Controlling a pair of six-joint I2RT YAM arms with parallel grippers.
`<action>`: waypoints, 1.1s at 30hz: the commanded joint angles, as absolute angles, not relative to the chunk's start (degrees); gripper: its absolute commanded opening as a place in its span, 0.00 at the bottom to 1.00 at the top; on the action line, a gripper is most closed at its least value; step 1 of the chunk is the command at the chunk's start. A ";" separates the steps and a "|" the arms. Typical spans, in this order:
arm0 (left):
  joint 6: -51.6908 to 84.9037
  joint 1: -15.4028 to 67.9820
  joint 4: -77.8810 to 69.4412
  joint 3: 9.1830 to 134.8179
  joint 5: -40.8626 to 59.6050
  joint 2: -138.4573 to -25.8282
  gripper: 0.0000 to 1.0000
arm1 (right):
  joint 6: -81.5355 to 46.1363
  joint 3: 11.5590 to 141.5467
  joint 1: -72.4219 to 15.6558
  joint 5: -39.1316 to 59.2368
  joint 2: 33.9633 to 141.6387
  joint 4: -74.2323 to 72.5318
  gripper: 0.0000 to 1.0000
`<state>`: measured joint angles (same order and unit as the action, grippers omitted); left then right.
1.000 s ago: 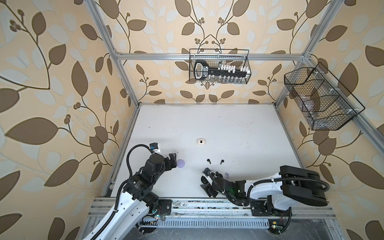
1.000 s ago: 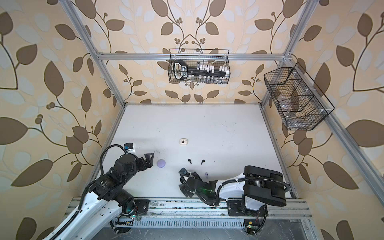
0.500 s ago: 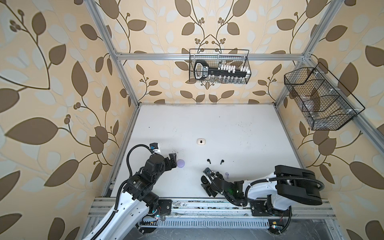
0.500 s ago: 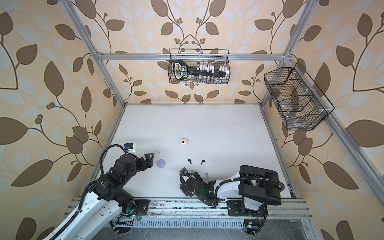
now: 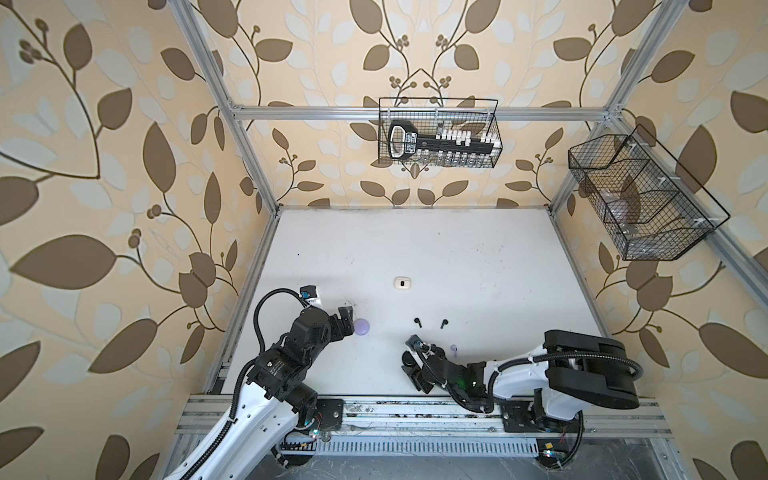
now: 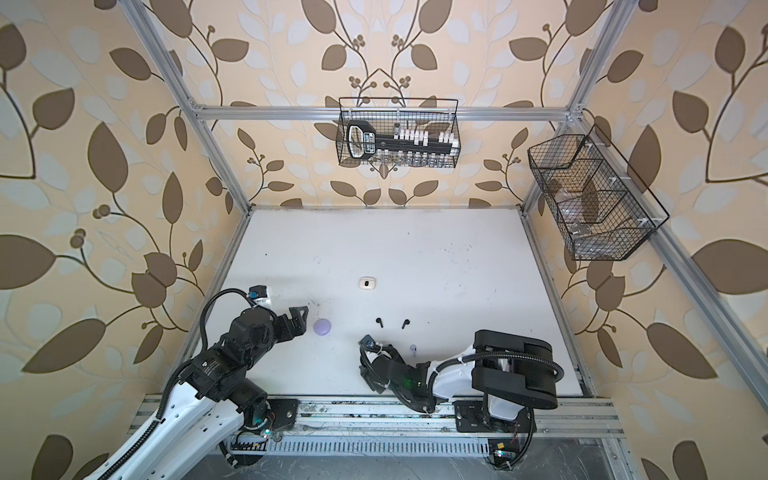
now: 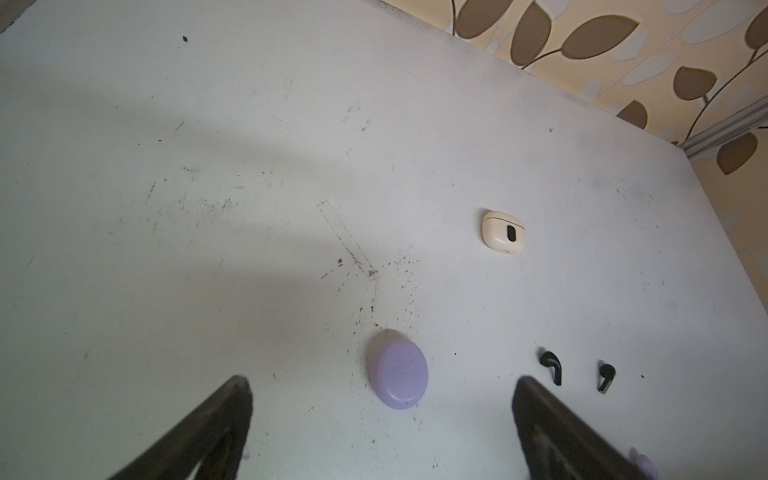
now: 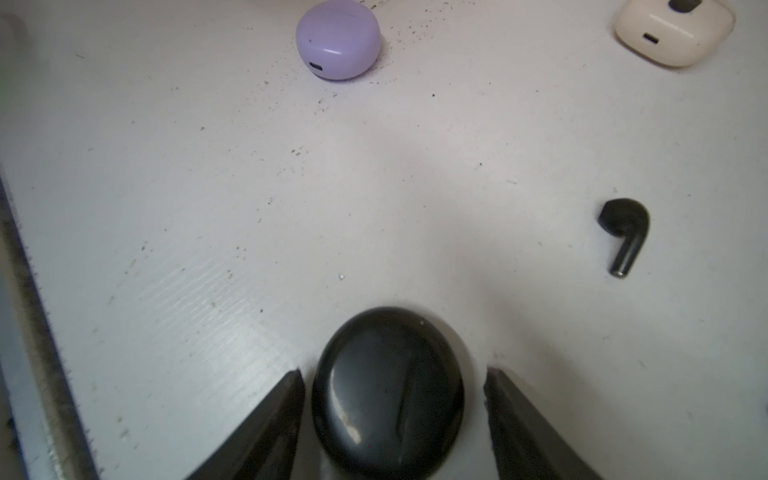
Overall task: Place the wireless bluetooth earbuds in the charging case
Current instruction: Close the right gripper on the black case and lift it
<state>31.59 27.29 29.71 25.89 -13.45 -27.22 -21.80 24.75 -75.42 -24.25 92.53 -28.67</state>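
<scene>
A black charging case point(image 8: 388, 395) lies on the white table point(image 5: 415, 249) between the jaws of my right gripper point(image 8: 394, 373), which is open: one finger nearly touches the case, the other stands off with a small gap. In both top views this gripper point(image 5: 411, 368) is low near the front edge. Two black earbuds point(image 5: 417, 321) point(image 5: 444, 323) lie just beyond it, and a lavender earbud point(image 5: 454, 348) sits beside the arm. My left gripper point(image 7: 382, 380) is wide open and empty, just short of a closed lavender case point(image 7: 399, 370) point(image 5: 361, 327). A closed cream case point(image 5: 402, 282) lies farther back.
A wire basket point(image 5: 438, 139) with a black tool hangs on the back wall. Another wire basket point(image 5: 640, 199) hangs on the right wall. An aluminium rail point(image 5: 415, 409) runs along the table's front edge, close to my right gripper.
My right gripper's jaws have narrowed around the black case. The left arm has not moved.
</scene>
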 commanded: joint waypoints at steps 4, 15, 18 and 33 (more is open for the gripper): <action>30.92 27.16 27.60 25.40 -13.54 -27.58 0.99 | -21.05 23.73 -75.70 -22.14 92.92 -29.27 0.64; 29.54 27.16 25.50 25.31 -9.04 -27.95 0.97 | -19.57 21.03 -75.63 -19.60 90.65 -34.00 0.51; 29.43 27.17 23.18 25.14 -4.41 -28.41 0.98 | -19.00 20.59 -75.21 -19.40 90.08 -35.29 0.48; 43.84 27.12 14.44 26.67 9.89 -34.14 0.85 | -12.81 13.45 -69.91 -17.39 76.90 -40.78 0.43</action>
